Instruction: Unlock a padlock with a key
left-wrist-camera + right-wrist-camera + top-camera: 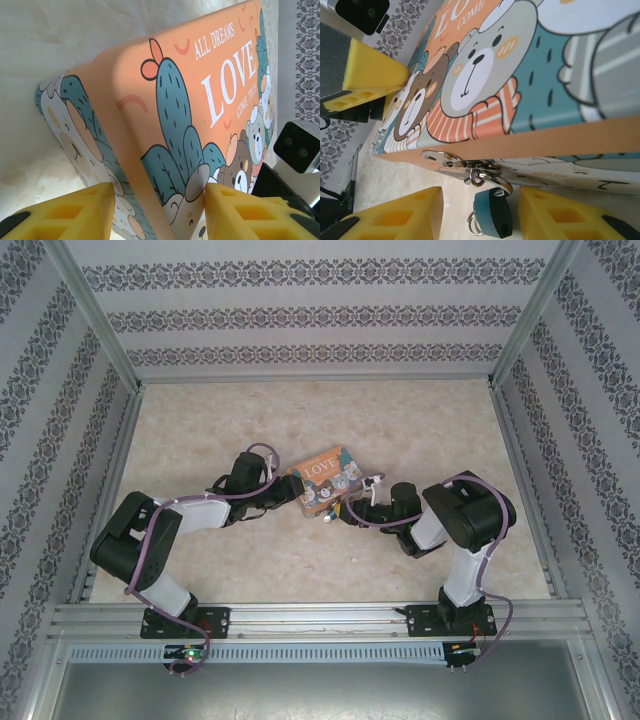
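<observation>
Clearly the right arm was the nearer one. The padlock (492,216) hung from a silver hasp (451,159) on the front edge of the box (530,75), which lay near the middle of the worktop (200,430). The lock sat directly between the right fingers (395,215), close to their tips. These fingers stood wide apart and touched neither the blue-teal body nor the shackle (496,184). The long axis of the lock ran roughly along the fingers — shackle away toward the box, bottom end back toward the wrist. A small ring (474,223) sat beside the body; whether it carried a key, I could not tell. The left fingers (75,212) were at the far end of the box and seemed clamped on it — one on the lid, one on the side below.
</observation>
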`<action>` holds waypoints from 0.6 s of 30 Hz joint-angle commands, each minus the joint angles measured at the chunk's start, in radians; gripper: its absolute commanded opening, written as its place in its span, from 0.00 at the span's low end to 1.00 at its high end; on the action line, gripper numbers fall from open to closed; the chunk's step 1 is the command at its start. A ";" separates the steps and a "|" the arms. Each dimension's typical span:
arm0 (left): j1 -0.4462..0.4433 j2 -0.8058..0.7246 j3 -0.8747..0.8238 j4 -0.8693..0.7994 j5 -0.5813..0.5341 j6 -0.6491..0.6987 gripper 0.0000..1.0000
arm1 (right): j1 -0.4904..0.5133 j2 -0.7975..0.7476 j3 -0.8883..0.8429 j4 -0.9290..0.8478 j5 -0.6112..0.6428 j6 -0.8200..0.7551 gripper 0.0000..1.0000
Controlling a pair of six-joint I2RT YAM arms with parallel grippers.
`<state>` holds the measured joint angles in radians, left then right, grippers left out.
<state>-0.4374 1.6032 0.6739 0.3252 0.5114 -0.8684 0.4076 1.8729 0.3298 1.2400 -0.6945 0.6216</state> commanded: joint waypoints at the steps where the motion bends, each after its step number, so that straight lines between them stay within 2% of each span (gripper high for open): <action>1: -0.016 0.009 -0.019 -0.134 -0.028 0.026 0.49 | -0.003 0.007 0.040 -0.020 -0.018 -0.005 0.44; 6: -0.015 0.011 -0.019 -0.132 -0.027 0.024 0.49 | 0.010 0.002 0.057 -0.020 -0.055 -0.011 0.40; 18: -0.016 0.011 -0.023 -0.132 -0.028 0.025 0.49 | 0.010 -0.009 0.042 -0.029 -0.038 -0.020 0.26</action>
<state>-0.4374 1.6032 0.6739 0.3248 0.5114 -0.8684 0.4103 1.8729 0.3649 1.1931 -0.7158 0.6212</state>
